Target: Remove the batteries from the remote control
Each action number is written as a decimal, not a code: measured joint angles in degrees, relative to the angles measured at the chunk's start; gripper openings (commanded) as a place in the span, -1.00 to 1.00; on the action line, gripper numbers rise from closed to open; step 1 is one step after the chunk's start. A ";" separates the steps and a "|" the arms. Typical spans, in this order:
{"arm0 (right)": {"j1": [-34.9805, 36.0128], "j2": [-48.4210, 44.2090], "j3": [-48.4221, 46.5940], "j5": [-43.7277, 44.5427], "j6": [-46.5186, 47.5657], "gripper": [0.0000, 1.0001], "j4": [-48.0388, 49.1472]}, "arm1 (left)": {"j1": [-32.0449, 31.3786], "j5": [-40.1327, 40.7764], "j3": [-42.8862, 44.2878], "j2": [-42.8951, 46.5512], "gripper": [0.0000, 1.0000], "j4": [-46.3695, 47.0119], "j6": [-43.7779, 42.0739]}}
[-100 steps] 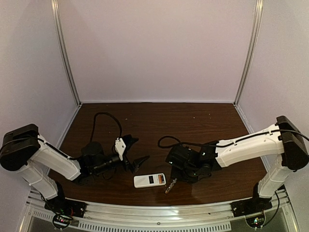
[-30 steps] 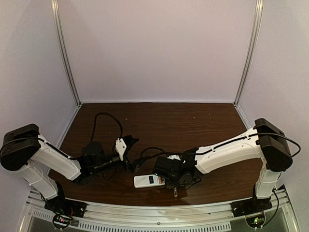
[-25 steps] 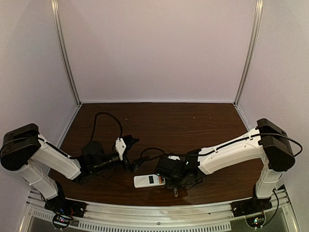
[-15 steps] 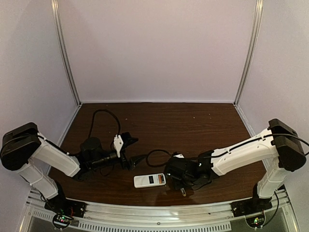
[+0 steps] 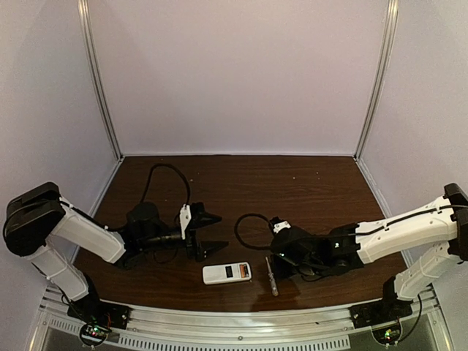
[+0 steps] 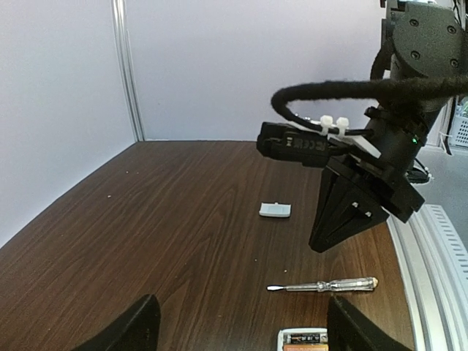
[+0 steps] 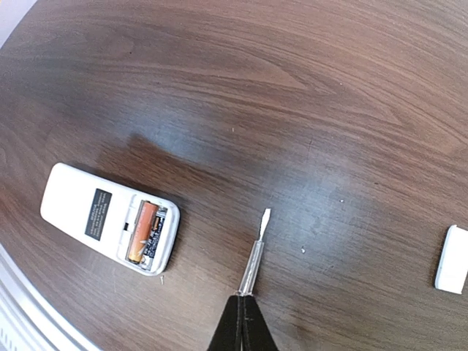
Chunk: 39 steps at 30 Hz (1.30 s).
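Though the remote control sits half cropped, its batteries show.

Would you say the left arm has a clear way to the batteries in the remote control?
Probably yes: the batteries lie uncovered in the remote control, the left gripper hovers close by, jaws open, and the right gripper and screwdriver stand clear.

Dark wood-grain table fills enclosure floor. Pale lilac back wall rises from table's far edge. Matching left wall and right wall flank table. Slim aluminium posts stand at table's far corners: left post, right post. Ribbed metal rail runs along table's near edge. Light soft, even; faint sheen on wood.
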<state>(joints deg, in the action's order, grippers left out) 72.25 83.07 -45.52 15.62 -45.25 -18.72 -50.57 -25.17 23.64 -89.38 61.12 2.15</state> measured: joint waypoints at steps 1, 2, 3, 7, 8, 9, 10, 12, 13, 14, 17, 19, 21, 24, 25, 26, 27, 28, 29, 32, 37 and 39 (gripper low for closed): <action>0.00 -0.33 -0.02 0.15 -0.31 -0.45 -0.37 | 0.02 -0.37 0.04 0.00 0.61 -0.04 0.00; 0.00 -0.37 -0.11 0.17 -1.05 -0.30 -0.79 | 0.02 -0.57 0.04 0.00 0.61 -0.07 0.00; 0.00 -0.17 -0.33 0.17 -1.55 -0.17 -1.79 | 0.02 -0.72 0.04 -0.02 0.61 -0.09 0.00; 0.02 2.34 -2.01 -1.25 -5.70 0.05 -5.51 | 0.02 -0.79 0.07 -0.17 0.61 -0.37 0.00; 0.09 3.19 -2.36 -1.79 -6.84 0.05 -6.05 | 0.02 -0.76 0.07 -0.20 0.61 -0.44 0.00; 0.17 4.02 -2.73 -2.25 -7.85 0.05 -6.67 | 0.02 -0.74 0.07 -0.20 0.61 -0.57 0.00; 0.44 5.18 -3.23 -2.84 -9.01 0.05 -7.54 | 0.02 -0.72 0.07 -0.20 0.61 -0.70 0.00; 0.79 6.80 -4.00 -3.43 -10.47 0.04 -8.79 | 0.02 -0.59 0.07 -0.20 0.61 -1.05 0.00; 1.03 7.61 -4.39 -3.76 -11.08 0.03 -9.20 | 0.02 -0.57 0.07 -0.20 0.61 -1.18 0.00; 1.29 8.59 -5.05 -4.09 -11.76 0.02 -9.92 | 0.02 -0.57 0.07 -0.20 0.61 -1.22 0.00; 2.03 11.74 -7.28 -4.81 -13.00 -0.02 -12.04 | 0.02 -0.50 0.07 -0.20 0.60 -1.25 0.00; 2.58 14.38 -9.29 -5.11 -13.70 -0.12 -13.84 | 0.02 -0.44 0.07 -0.20 0.60 -1.27 -0.02; 3.06 16.28 -10.62 -5.25 -14.14 -0.23 -15.10 | 0.02 -0.28 0.07 -0.20 0.60 -1.38 -0.02; 3.52 16.96 -11.58 -5.07 -15.17 -0.53 -16.28 | 0.02 -0.13 0.07 -0.20 0.60 -1.62 -0.02; 3.61 16.96 -11.58 -5.09 -15.23 -0.67 -16.57 | 0.02 -0.13 0.07 -0.20 0.60 -1.68 -0.04; 3.61 16.96 -11.61 -5.07 -15.45 -0.81 -16.81 | 0.02 -0.13 0.07 -0.20 0.60 -1.73 -0.04; 3.61 16.96 -11.63 -5.05 -15.93 -0.92 -17.05 | 0.02 -0.11 0.07 -0.20 0.60 -1.73 -0.04; 3.61 16.96 -11.65 -5.03 -16.31 -0.99 -17.38 | 0.02 -0.11 0.07 -0.20 0.60 -1.73 -0.04; 3.61 16.96 -11.69 -5.01 -16.31 -1.00 -17.57 | 0.02 -0.09 0.07 -0.20 0.60 -1.73 -0.02; 3.61 16.94 -11.80 -4.79 -16.63 -1.00 -18.10 | 0.02 -0.09 0.07 -0.20 0.60 -1.73 -0.04; 3.58 16.94 -11.78 -3.56 -16.48 -1.00 -18.64 | 0.02 -0.09 0.07 -0.20 0.60 -1.73 -0.07; 3.45 16.83 -11.65 -2.64 -15.98 -1.00 -18.73 | 0.02 -0.15 0.07 -0.20 0.61 -1.73 -0.07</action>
<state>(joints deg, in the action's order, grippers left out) 75.70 99.90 -57.17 12.97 -61.23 -37.45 -50.54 -25.32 23.70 -89.58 59.40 2.09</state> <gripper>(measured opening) 0.106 0.802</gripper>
